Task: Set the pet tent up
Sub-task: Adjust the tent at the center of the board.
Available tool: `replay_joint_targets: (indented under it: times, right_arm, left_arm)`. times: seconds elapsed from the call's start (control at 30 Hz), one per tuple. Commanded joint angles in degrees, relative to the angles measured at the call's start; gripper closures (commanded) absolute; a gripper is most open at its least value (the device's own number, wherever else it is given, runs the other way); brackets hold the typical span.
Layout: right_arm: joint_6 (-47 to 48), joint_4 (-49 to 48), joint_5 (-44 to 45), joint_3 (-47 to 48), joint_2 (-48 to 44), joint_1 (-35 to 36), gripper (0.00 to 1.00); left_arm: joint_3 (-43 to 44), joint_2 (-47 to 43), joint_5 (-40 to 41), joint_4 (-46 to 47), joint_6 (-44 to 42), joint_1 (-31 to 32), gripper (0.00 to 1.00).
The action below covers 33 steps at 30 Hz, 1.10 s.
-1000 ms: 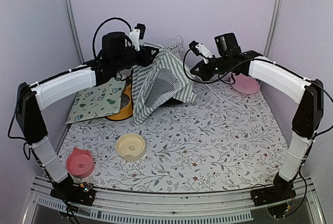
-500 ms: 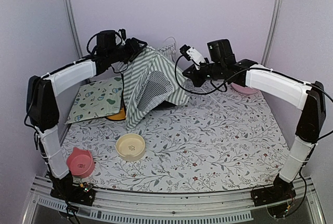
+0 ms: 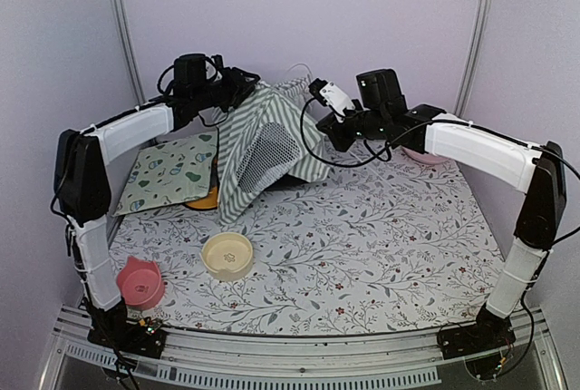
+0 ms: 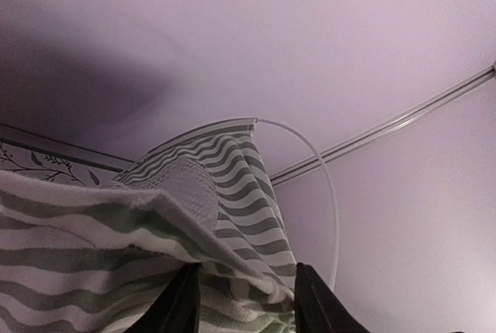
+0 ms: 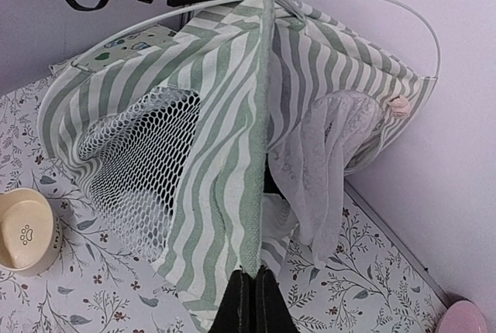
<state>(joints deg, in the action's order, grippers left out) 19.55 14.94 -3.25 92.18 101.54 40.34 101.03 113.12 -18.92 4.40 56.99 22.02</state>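
pet tent (image 3: 263, 141): grey-green/white stripes | mat (image 3: 168, 172): cream, teal shapes | bowl (image 3: 227, 255): cream

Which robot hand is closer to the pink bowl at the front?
Left. The pink bowl sits by the left arm's base, though the left gripper is far back at the tent. The right gripper is farther, across the tent.

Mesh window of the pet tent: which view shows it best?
Right wrist: the mesh window fills the striped panel, close and unobstructed. Top external shows it small on the pet tent. Left wrist shows only a bit of the mesh behind striped fabric.
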Motion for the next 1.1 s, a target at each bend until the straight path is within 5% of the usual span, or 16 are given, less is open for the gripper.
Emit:
replay_joint_targets:
  times: [0.0, 0.2, 0.27, 0.33, 0.47, 0.57, 0.83, 1.07]
  right_arm:
    - [2.91, -1.99, -1.46, -0.87, 0.53, 0.99, 1.00]
    - [3.80, -2.43, -2.25, -2.23, 0.23, 1.07, 1.00]
    - [3.83, -2.33, -3.07, -2.37, 0.36, 0.98, 0.96]
    - [3.45, -1.36, -4.77, -1.53, 0.79, 0.72, 0.85]
    - [0.81, 0.81, -7.59, 2.03, 1.37, -0.34, 0.39]
    - [-1.49, 1.91, -8.08, 5.68, 2.51, -1.10, 0.21]
    - [-2.85, 8.94, -5.52, 19.87, 13.05, -1.14, 0.30]
    - [-3.52, 9.47, -7.88, 24.33, 15.70, -1.14, 0.52]
  left_arm:
    - [2.71, 4.49, -1.10, -1.65, 2.05, 0.48, 0.57]
    - [3.27, 5.51, -0.48, -0.82, 3.12, 0.50, 0.96]
    - [2.55, 4.92, -0.16, 0.01, 3.08, 0.52, 1.00]
    - [0.89, 4.18, 0.40, 1.39, 3.05, 0.48, 1.00]
    - [-2.09, 2.52, 0.46, 3.55, 2.86, 0.63, 1.00]
    - [-4.81, 0.81, 0.60, 5.24, 3.05, 0.98, 1.00]
    - [-8.31, -4.12, 1.20, 7.89, 4.09, 2.43, 1.00]
    - [-9.03, -6.20, 3.10, 6.74, 4.31, 3.49, 1.00]
